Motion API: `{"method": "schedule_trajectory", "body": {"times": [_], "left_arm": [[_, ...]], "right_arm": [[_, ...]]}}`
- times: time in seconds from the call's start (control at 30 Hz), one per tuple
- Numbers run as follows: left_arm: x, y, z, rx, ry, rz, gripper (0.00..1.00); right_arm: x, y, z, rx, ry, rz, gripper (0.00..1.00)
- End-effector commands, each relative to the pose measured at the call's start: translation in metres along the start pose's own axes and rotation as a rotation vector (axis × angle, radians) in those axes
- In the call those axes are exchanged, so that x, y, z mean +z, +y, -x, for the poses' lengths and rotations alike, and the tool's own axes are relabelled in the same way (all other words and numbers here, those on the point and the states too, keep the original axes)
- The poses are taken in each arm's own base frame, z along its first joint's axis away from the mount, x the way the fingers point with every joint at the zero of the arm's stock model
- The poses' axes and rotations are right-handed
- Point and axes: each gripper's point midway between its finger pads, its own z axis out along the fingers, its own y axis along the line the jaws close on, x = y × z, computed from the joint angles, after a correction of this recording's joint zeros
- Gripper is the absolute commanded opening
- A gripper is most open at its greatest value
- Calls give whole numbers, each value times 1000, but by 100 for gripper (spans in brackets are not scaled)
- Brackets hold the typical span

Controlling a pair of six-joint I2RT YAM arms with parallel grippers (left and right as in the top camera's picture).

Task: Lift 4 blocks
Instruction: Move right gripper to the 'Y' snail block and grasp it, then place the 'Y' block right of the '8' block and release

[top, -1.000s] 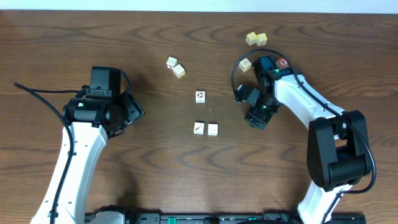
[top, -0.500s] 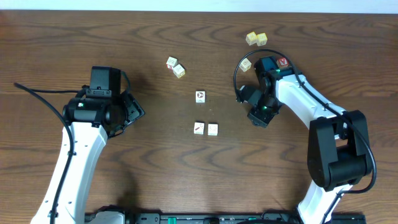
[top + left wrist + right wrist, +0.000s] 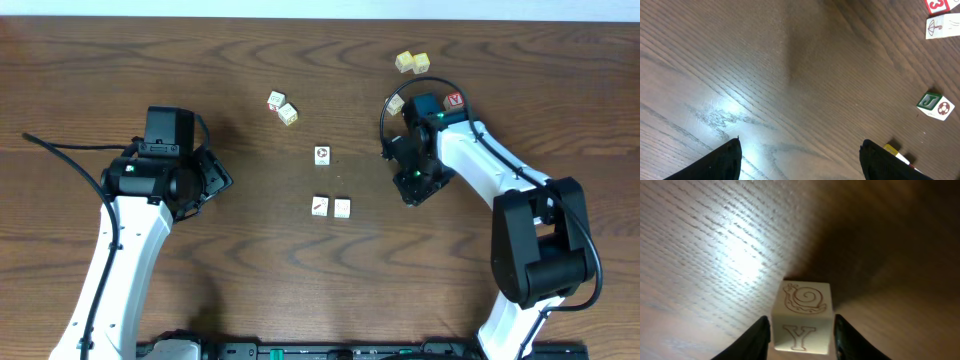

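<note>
**Task status.** Judged stage: a later one of four lifts, at the grasp.

- The right gripper (image 3: 800,337) is closing its jaws on the snail block (image 3: 802,312), one finger at each side. This whitish cube carries a snail drawing and a letter Y.
- This block has not yet cleared the tabletop (image 3: 150,60). In the overhead view the arm hides it.
- The left gripper (image 3: 800,150) is released, with its jaws wide apart and nothing between them. It hangs over bare wood, well apart from the centre group.
- Three blocks are free, all resting on the tabletop in the centre:
  - The ring block (image 3: 322,154) sits alone.
  - The slash block (image 3: 319,205) is nearer the robot.
  - The faintly pink-marked block (image 3: 342,208) is just beside the slash block.

**Inventory, overhead view plus right wrist view.**

| Item | Count |
|---|---|
| Task blocks | 4 (1 being gripped, 3 free) |
| Yellowish cubes (image 3: 404,62) | 3 (2 side by side at the far edge, 1 near the right arm) |
| Red-bordered cube (image 3: 456,99) | 1 |
| Further cubes (image 3: 282,107) | 2, far left of centre |

Total: ten cubes.
</note>
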Motion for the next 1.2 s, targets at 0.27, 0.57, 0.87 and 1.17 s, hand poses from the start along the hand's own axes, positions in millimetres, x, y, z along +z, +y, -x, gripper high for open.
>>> {"method": "schedule_trajectory", "body": {"times": [0.27, 0.57, 0.87, 1.17], "left_arm": [[-2, 1, 1, -5, 2, 2, 76], [-2, 1, 1, -5, 2, 2, 76], [-2, 1, 1, -5, 2, 2, 76], [-2, 1, 1, -5, 2, 2, 76]], "right_arm": [[9, 7, -4, 221, 24, 13, 21], [9, 44, 14, 480, -5, 112, 17], [12, 83, 28, 587, -20, 108, 10], [13, 94, 30, 631, -20, 104, 12]]}}
